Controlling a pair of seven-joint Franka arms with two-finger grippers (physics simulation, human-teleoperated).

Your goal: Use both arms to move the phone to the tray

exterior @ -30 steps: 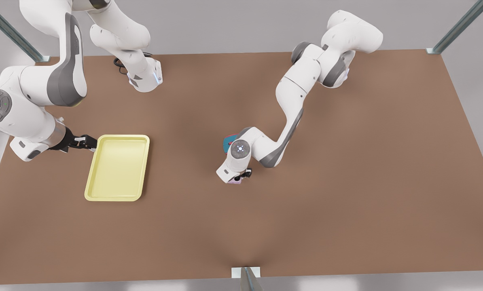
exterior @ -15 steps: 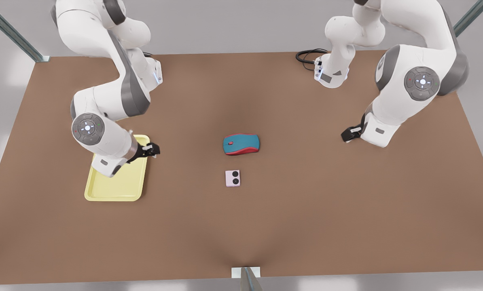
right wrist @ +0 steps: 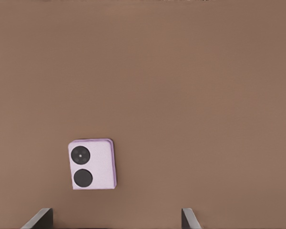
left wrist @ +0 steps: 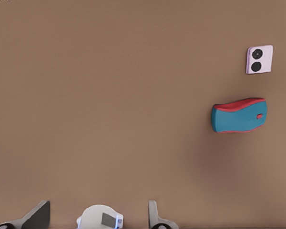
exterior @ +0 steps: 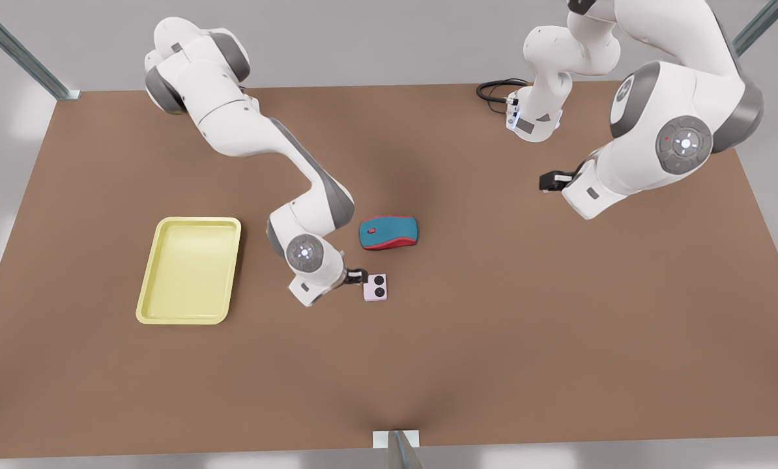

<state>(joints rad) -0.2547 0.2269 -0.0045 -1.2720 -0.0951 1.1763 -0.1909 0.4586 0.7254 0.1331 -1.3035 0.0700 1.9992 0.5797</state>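
The pale pink phone lies flat on the brown table, two black circles up. My right gripper, on the arm at the front view's left, hangs low just beside the phone's tray-side edge. It is open, and the phone lies ahead of its fingertips, not between them. The pale yellow tray sits to the front view's left with nothing in it. My left gripper waits open, high over the table at the front view's right.
A teal-and-red mouse rests just behind the phone. A black cable coils by the arm base at the back right. Bare table stretches between the phone and the tray.
The arm at the front view's left swung from over the tray across to the phone. The other arm, over the phone a second ago, pulled back to the right. Phone and mouse stayed put.
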